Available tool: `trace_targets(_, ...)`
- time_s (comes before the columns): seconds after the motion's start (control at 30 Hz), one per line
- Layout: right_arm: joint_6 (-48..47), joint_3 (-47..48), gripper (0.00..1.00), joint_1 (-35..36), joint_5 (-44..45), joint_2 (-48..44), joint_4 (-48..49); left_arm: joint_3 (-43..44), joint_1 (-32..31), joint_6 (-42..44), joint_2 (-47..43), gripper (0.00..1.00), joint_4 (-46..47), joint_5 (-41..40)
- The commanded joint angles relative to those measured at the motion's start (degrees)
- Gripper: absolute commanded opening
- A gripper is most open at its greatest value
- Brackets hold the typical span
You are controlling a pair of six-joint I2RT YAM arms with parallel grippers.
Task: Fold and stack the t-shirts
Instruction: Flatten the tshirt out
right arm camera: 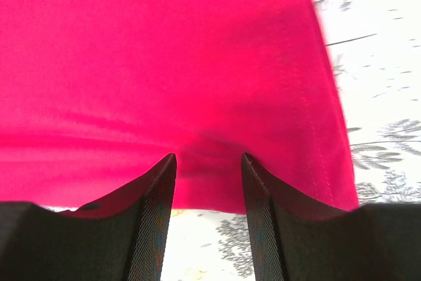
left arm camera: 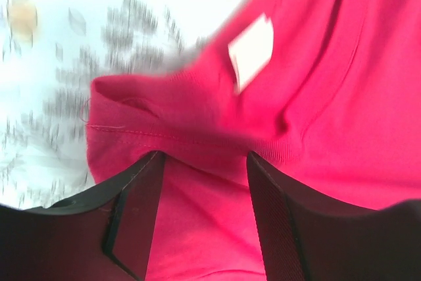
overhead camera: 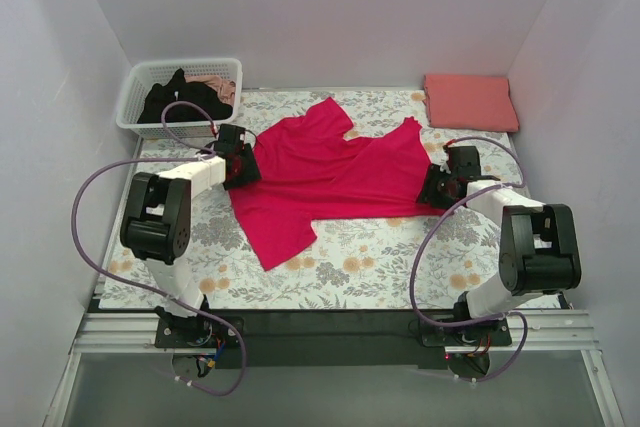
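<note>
Evidently, the vivid crimson-magenta short-sleeved fabric t-shirt (overhead camera: 330, 172) was laid flat just right of the white plastic lattice basket (overhead camera: 180, 97). The left gripper (left arm camera: 204, 157) and the right gripper (right arm camera: 208, 157) were both seen spread, straddling collar and hem. It was judged that both edges needed to be pinched deeply and evenly.
</note>
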Motion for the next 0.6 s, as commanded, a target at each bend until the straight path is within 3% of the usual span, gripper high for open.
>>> trace_targets(0.0, 1.1, -1.2, 0.52, -2.4, 0.0, -0.2, -0.3, 3.7, 1.0, -0.4, 5.5, 0.53, 0.1, -0.6)
trace_targets(0.2, -1.8, 1.9, 0.55, -0.9, -1.8, -4.5, -1.0, 10.4, 0.4, 0.7, 5.6, 0.67, -1.4, 1.3)
trace_targets(0.33, -2.8, 3.4, 0.55, 3.2, -2.6, -8.9, -1.6, 8.7, -3.1, 1.5, -4.9, 0.74, -2.8, -2.3)
trace_targets(0.57, -4.6, 7.1, 0.48, 23.0, -8.4, -9.7, 2.4, -3.8, -8.7, -4.6, -23.8, 0.68, -6.6, -4.0)
